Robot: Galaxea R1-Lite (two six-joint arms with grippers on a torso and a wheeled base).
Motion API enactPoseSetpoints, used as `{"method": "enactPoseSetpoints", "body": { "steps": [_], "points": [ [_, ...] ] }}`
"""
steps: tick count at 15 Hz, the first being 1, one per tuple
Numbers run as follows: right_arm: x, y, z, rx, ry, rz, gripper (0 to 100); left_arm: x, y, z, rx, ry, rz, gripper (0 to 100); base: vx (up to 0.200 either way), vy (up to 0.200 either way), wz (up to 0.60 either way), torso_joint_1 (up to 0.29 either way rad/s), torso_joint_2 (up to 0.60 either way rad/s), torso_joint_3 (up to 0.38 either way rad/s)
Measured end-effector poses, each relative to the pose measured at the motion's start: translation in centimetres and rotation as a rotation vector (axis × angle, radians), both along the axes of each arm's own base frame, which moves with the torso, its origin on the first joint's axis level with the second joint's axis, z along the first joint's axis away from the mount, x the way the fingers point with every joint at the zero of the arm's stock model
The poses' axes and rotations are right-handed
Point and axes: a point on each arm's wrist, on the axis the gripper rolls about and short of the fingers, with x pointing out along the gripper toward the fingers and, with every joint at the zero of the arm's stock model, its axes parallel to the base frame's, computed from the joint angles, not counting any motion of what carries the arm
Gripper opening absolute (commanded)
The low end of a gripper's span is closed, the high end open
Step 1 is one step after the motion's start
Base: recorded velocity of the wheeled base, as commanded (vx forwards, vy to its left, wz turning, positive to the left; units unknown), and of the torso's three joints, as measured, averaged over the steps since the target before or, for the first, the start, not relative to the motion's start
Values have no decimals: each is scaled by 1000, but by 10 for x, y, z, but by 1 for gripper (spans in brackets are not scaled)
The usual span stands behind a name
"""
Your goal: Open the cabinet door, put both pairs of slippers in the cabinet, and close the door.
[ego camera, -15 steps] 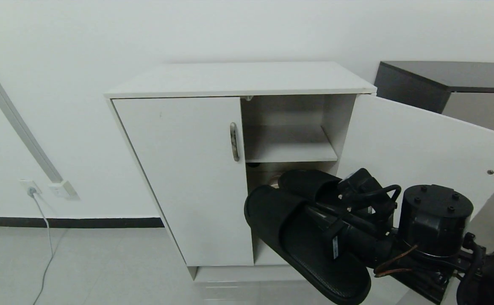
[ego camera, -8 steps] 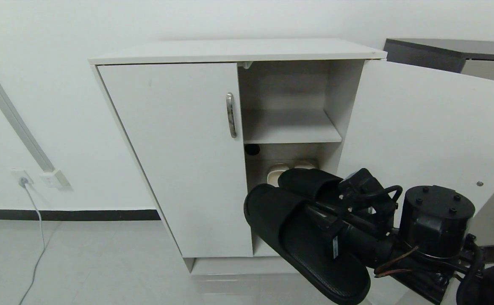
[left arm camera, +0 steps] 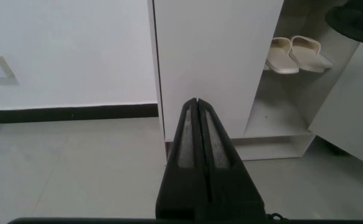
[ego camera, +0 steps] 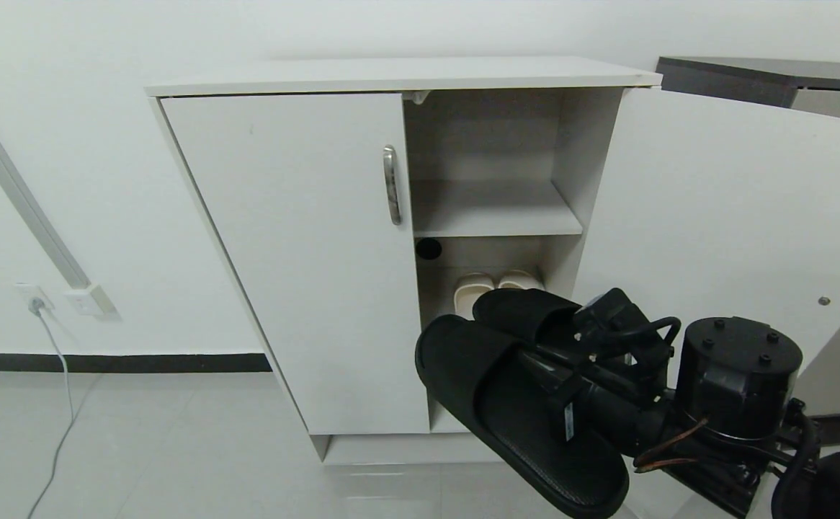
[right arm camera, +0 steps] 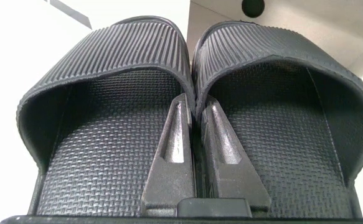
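Note:
A white cabinet [ego camera: 283, 238] stands against the wall, its right door [ego camera: 730, 216] swung open and its left door [ego camera: 297, 259] closed. A beige pair of slippers [ego camera: 488, 285] [left arm camera: 296, 54] lies on the lower shelf inside. My right gripper [ego camera: 557, 360] [right arm camera: 195, 115] is shut on the black pair of slippers [ego camera: 506, 382] [right arm camera: 193, 124], pinching their inner side walls together, held in the air in front of the open lower compartment. My left gripper [left arm camera: 197, 112] is shut with nothing in it, well above the floor in front of the closed left door.
The upper shelf [ego camera: 492, 209] inside is bare. A dark cabinet [ego camera: 773, 79] stands behind the open door. A wall socket with a cable [ego camera: 38, 310] and a slanted wall conduit [ego camera: 9, 187] are on the left. Grey floor tiles [ego camera: 139, 447] lie open there.
The head camera has dropped lower, so the cabinet sits higher in the picture and the beige slippers inside have come into sight. The right gripper keeps its hold on the black pair.

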Motion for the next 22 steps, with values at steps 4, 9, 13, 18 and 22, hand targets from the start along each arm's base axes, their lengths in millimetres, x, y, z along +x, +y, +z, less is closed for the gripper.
{"method": "enactPoseSetpoints", "body": {
  "steps": [4, 9, 13, 18, 22],
  "points": [
    [2, 2, -3, -8, 3, -11, 0, 0, 0, 0, 0, 0, 1, 0, 0, 0, 0, 0, 0, 0],
    [17, 26, 2, 31, 32, -273, 0, 0, 0, 0, 0, 0, 0, 0, 0, 0, 0, 0, 0, 0],
    [26, 54, 20, 49, 123, -482, 0, 0, 0, 0, 0, 0, 0, 0, 0, 0, 0, 0, 0, 0],
    [32, 74, 63, 110, 82, -606, 0, 0, 0, 0, 0, 0, -1, 0, 0, 0, 0, 0, 0, 0],
    [45, 79, 87, 127, 73, -631, 0, 0, 0, 0, 0, 0, 0, 0, 0, 0, 0, 0, 0, 0]
  ]
}}
